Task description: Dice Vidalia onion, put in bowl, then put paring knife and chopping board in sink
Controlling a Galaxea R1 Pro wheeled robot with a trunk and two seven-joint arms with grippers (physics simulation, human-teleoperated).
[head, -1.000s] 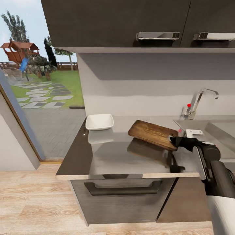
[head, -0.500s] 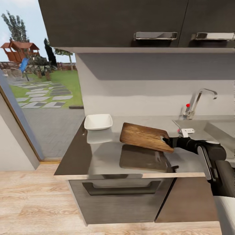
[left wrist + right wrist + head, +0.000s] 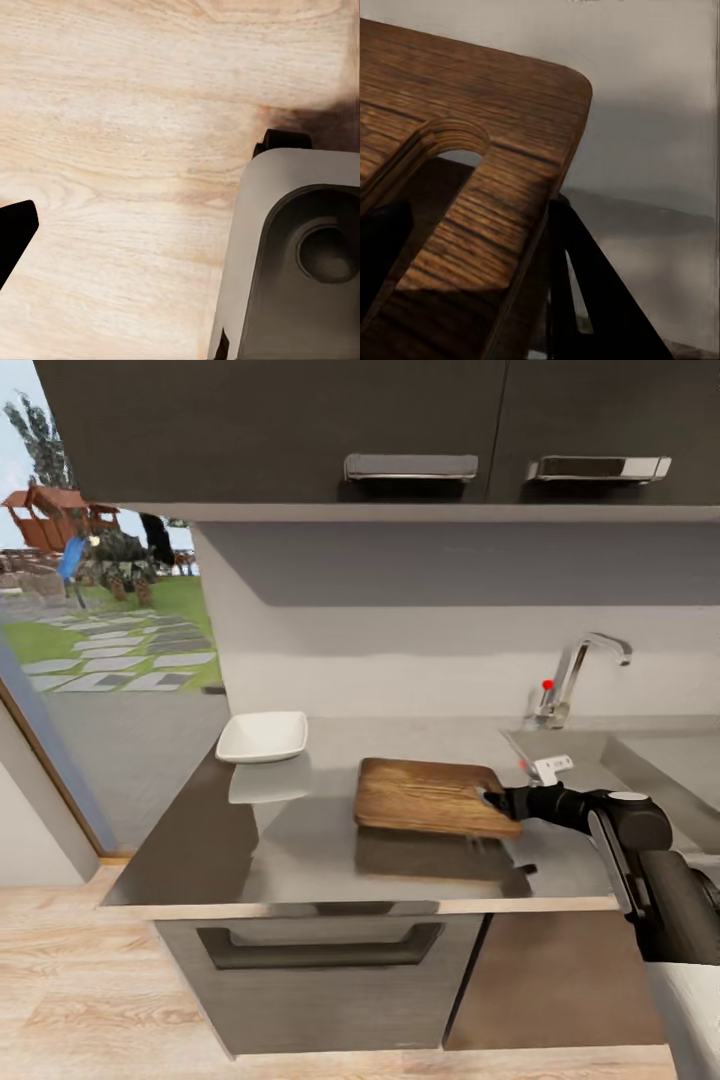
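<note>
Head view: right pincer [image 3: 492, 800] grips chopping board [image 3: 425, 796]; fingertips hidden.

No readable text, labels or numbers on anything here

Daylight is coming in from the garden opening beside the countertop [image 3: 300, 840], and the outdoor scene is rendering brightest. The steel top is acting as a mirror: it is reflecting the bowl [image 3: 262, 736] as a pale patch and the chopping board [image 3: 430, 796] as a dark one just in front of each. The wall under the upper cabinets [image 3: 300, 430] is lying in a broad soft shadow. The head picture is looking slightly soft, with mild blur along edges. In the left wrist view the wooden floor [image 3: 127, 150] is glowing evenly, darkening near the robot's base [image 3: 292, 255]. The right wrist view is dim and hazy behind the board's slot.
</note>
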